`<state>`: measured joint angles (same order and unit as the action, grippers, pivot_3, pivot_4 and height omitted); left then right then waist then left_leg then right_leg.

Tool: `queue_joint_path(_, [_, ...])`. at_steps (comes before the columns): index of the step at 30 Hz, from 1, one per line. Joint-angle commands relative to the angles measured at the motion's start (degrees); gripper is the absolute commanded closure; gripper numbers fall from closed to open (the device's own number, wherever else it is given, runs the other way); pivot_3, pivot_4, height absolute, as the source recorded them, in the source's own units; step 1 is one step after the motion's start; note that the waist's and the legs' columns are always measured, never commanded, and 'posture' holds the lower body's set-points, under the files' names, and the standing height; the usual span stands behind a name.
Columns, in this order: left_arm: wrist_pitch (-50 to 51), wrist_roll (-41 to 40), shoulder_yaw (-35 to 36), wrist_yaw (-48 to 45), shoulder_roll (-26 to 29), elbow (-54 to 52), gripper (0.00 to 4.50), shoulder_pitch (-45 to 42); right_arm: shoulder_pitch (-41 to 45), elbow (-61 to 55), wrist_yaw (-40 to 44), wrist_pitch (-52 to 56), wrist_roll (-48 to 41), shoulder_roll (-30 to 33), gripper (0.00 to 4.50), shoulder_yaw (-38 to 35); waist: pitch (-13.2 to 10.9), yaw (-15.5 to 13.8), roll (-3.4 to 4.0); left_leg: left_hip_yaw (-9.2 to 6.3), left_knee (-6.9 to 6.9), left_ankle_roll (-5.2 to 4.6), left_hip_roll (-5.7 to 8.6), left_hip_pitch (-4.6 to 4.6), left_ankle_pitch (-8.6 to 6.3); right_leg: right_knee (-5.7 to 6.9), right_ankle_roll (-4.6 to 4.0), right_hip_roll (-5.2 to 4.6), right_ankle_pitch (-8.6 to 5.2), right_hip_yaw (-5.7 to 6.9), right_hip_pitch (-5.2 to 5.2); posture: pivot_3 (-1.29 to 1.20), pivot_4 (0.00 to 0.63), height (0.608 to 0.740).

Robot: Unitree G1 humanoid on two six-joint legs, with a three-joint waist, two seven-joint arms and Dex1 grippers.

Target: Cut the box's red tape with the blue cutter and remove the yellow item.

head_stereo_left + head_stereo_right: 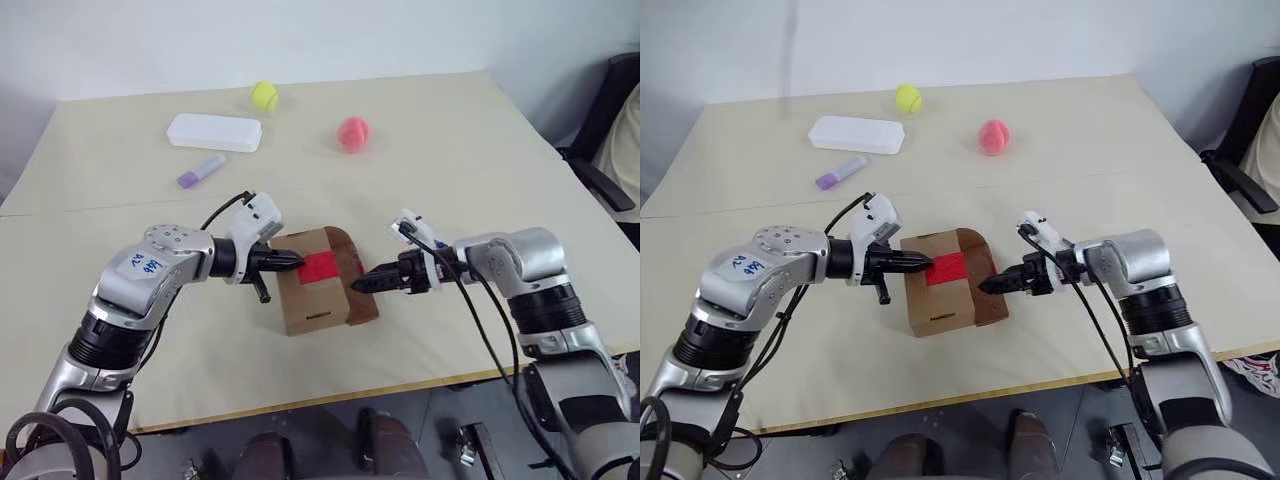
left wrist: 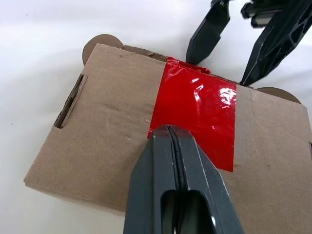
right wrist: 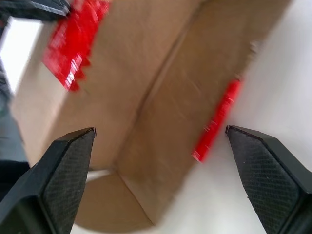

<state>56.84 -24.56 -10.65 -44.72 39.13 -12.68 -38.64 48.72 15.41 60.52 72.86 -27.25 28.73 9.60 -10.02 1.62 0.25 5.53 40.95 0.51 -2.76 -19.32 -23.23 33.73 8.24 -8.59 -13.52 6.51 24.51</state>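
Note:
The brown cardboard box [image 1: 312, 295] lies mid-table with the red tape [image 1: 320, 266] across its top. The tape is parted: a ragged piece [image 3: 73, 44] sits on the top and a sliver [image 3: 214, 122] on the edge of the side panel, which stands ajar. My left gripper [image 1: 297, 260] is shut, its tips resting on the tape. A slim dark stick [image 1: 262, 290], part of the gripper itself, juts down from it. My right gripper [image 1: 360, 285] stands open at the box's right side panel [image 1: 362, 295]. The yellow item is hidden.
At the back of the table lie a flat white case [image 1: 214, 132], a lilac marker [image 1: 201, 171], a yellow-green tennis ball [image 1: 264, 95] and a pink ball [image 1: 353, 133]. A dark chair [image 1: 610, 120] stands off the table's right edge.

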Motion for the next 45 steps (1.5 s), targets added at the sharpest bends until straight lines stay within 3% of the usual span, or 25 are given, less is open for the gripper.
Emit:
queue_joint_path(1, [1.45,0.57,-1.70,-0.22,0.33,-0.71,4.50,1.46,0.26,3.13,-0.14,1.27,-1.15,-2.80,0.03,1.50,0.01,0.03,0.01,0.01,0.00,0.00,0.00,0.01,0.00,0.01,0.00,0.00,0.00,0.00,0.00,0.00,0.150,0.740])
queue_joint_path(10, [2.16,0.48,-1.40,0.06,0.24,-2.02,4.50,2.12,1.84,7.51,-1.45,0.09,-0.60,-7.73,0.03,0.65,0.11,1.02,-0.04,0.07,0.00,0.06,-0.02,0.15,0.03,0.14,-0.04,0.01,-0.02,-0.09,-0.02,0.00,0.150,0.740])
queue_joint_path(11, [2.10,0.50,-1.40,0.05,0.20,-2.14,4.50,2.22,1.96,8.25,-2.29,0.06,-0.27,-8.13,0.20,0.21,0.12,1.21,-0.04,0.07,0.00,0.07,-0.02,0.16,0.04,0.16,-0.04,0.01,-0.01,-0.10,-0.02,0.00,0.150,0.740])
queue_joint_path(13, [2.03,0.52,-1.39,0.02,0.16,-2.29,4.50,2.35,2.12,9.19,-3.36,0.05,0.10,-8.55,0.62,-0.34,0.12,1.47,-0.04,0.07,0.00,0.09,-0.03,0.16,0.05,0.18,-0.05,0.01,-0.01,-0.11,-0.02,0.00,0.150,0.740])
queue_joint_path(19, [1.77,0.60,-1.37,-0.20,0.26,-2.68,4.50,2.71,2.96,8.58,-7.72,2.52,0.34,-8.79,2.63,-2.09,0.12,1.40,-0.04,0.05,-0.05,0.09,-0.03,0.10,0.05,0.12,-0.05,0.01,-0.01,-0.10,0.02,0.00,0.150,0.740])
queue_joint_path(24, [1.25,0.67,-1.27,-0.32,0.47,-2.94,4.50,3.24,2.40,1.34,-12.05,7.76,-1.36,-7.78,4.27,-4.80,0.11,1.30,-0.03,0.04,-0.18,0.09,-0.03,0.08,0.05,0.11,-0.05,0.01,-0.01,-0.06,0.08,0.00,0.150,0.740])
queue_joint_path(25, [1.09,0.72,-1.25,-0.34,0.48,-2.90,4.50,3.27,2.50,-0.92,-13.34,9.55,-1.71,-7.45,4.39,-5.90,0.11,1.22,-0.03,0.04,-0.18,0.09,-0.03,0.07,0.05,0.09,-0.05,0.01,-0.01,-0.06,0.09,0.00,0.150,0.740])
queue_joint_path(34, [-0.76,1.29,-1.09,-0.41,-0.18,-1.29,4.50,2.63,6.42,-15.18,-25.54,19.64,-7.39,-5.59,4.39,-13.06,0.07,-0.30,0.04,0.03,-0.14,0.09,-0.02,-0.10,0.05,0.02,-0.05,0.01,-0.01,-0.04,0.16,0.00,0.150,0.740])
queue_joint_path(45, [-3.49,1.89,-0.38,0.88,-3.04,1.40,4.50,1.38,10.22,-22.49,-50.76,19.64,-35.19,-0.42,4.39,-12.39,0.06,-0.08,0.03,0.05,-0.21,0.08,-0.01,-0.18,0.04,-0.07,-0.05,0.01,-0.01,0.02,0.23,0.00,0.150,0.740])
